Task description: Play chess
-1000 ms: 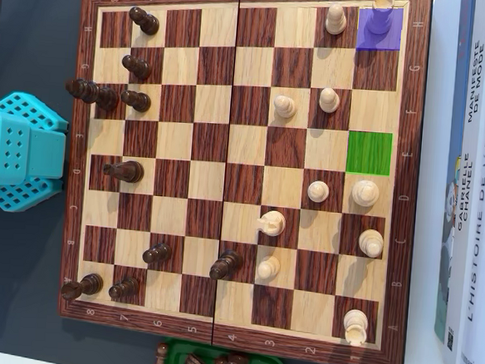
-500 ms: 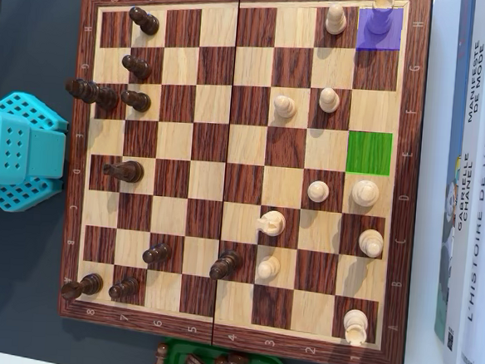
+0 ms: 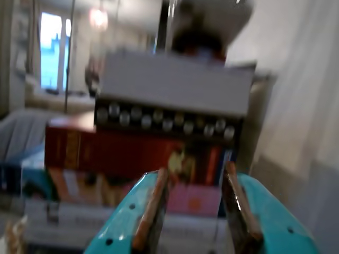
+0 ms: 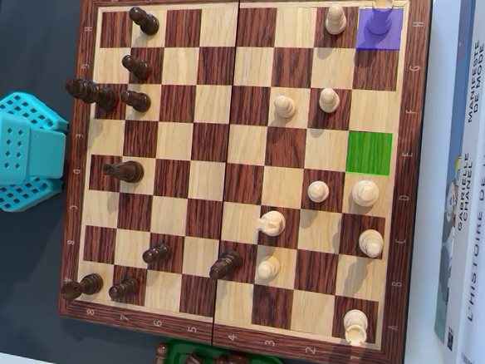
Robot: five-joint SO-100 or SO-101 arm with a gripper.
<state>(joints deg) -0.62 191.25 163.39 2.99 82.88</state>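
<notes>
Nothing on the board [image 4: 224,331] has shifted; the arm [image 4: 20,151] stays parked beside it, fingers [image 3: 151,211] spread and empty, so no move has begun.

Overhead view: sharp, evenly and brightly lit; the chessboard [image 4: 235,173] shows mild sheen, and pieces cast short soft shadows. Wrist view: heavily blurred throughout and dimmer. A bright window [image 3: 54,50] at upper left is overexposed, and a lamp [image 3: 99,17] beside it glares.
</notes>
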